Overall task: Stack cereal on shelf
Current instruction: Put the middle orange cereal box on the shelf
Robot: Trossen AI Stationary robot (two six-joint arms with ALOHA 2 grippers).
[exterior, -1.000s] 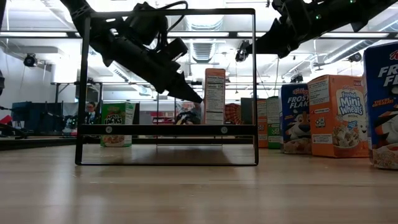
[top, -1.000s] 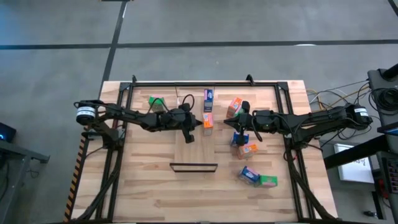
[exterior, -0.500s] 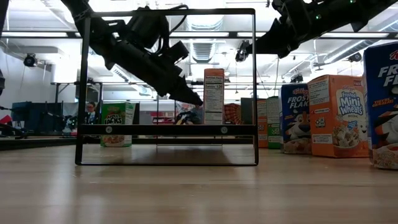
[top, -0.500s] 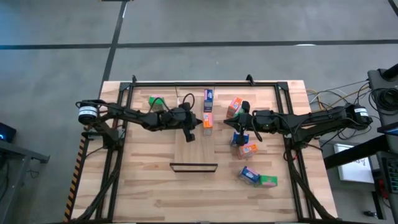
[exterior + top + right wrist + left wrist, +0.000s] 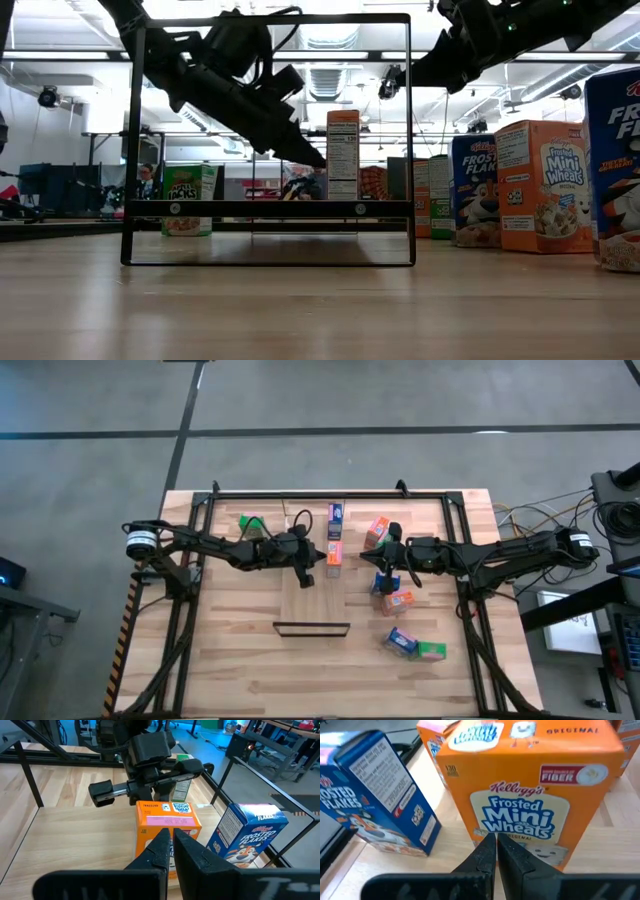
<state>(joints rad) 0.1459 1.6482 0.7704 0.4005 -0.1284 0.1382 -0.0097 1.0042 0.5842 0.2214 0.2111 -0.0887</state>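
I'm holding my left gripper, pinched shut and empty, at the orange box mid-frame on the shelf. It looks light, stiff, slick cardboard; I'd clamp its narrow sides. Right gripper is hovering shut, right of centre.

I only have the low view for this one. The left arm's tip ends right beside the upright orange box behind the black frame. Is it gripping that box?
Observer: No. The left wrist view shows the left pincer shut on nothing, its tips pointing at the front of the Frosted Mini Wheats box.
Operator: Anything next to that box that I can't see?
Observer: A blue Frosted Flakes box stands upright close beside it.
Operator: And the right arm? I only see it cut off at the top.
Observer: The right pincer is shut and empty too, aimed at the same orange box from the opposite side.
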